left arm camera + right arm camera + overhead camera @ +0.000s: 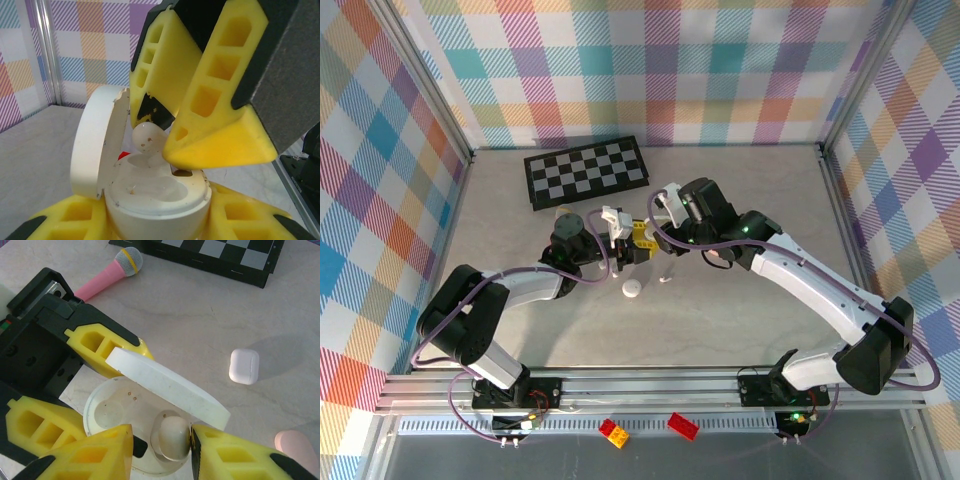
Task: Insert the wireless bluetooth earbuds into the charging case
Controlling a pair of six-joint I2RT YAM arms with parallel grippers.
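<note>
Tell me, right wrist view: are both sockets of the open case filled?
No, one socket holds a white earbud, while the other socket of the charging case sits empty.

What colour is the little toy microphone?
Microphone: pink, grey head, yellow band; best in right wrist view.

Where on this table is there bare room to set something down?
Bare: the table right of the chessboard up to the right wall, and the near strip between the arm bases. Crowded: the middle, where the left gripper holds the round case under the right gripper, a small white case close by.
</note>
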